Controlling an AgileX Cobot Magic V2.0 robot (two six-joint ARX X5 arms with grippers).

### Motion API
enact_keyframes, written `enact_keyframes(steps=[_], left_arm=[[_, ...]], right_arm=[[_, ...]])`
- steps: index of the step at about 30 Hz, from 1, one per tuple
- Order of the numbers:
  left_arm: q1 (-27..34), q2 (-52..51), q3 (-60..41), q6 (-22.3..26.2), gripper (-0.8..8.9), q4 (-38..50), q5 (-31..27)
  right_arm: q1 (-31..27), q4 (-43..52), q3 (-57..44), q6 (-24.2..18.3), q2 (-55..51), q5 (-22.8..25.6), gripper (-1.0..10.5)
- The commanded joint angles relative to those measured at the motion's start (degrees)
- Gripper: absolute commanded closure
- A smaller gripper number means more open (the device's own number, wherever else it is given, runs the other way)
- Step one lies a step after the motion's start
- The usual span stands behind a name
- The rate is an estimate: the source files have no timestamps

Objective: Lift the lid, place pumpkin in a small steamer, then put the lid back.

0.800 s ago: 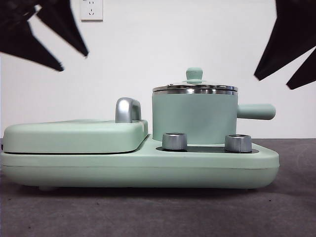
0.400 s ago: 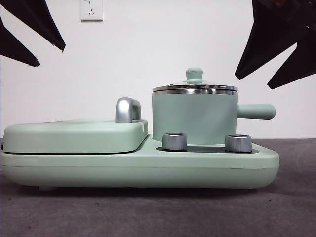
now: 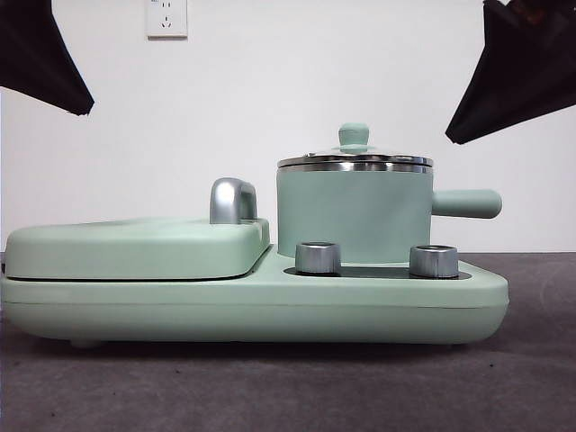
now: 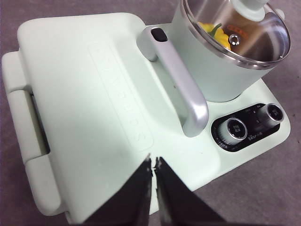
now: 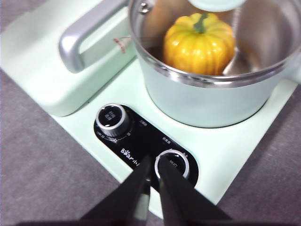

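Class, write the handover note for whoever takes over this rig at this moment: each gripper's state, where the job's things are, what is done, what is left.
Left gripper: shut, empty, above the flat cover.
Right gripper: shut, empty, above the control knobs.
The pumpkin sits inside the small steamer, which stands on the appliance base.
The lid is on the steamer.
Done: pumpkin in, lid on.
Left: nothing that shows; both arms are clear of the pot.

Both the left gripper (image 4: 154,162) and the right gripper (image 5: 154,164) have two matte black jaws, wedge-shaped, tapering to thin pointed tips.
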Motion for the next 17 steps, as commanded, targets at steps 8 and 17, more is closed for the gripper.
enact_keyframes(steps=[8, 17], left_arm=[[-0.3, 0.2, 0.3, 0.9, 8.07, 0.9, 0.1], [1.7, -2.6, -2.1, 4.4, 8.07, 3.4, -0.7]], right_arm=[[0.3, 2.7, 1.0, 0.2, 0.3, -0.3, 9.3], [0.3, 2.7, 1.0, 0.2, 0.3, -0.3, 9.3]])
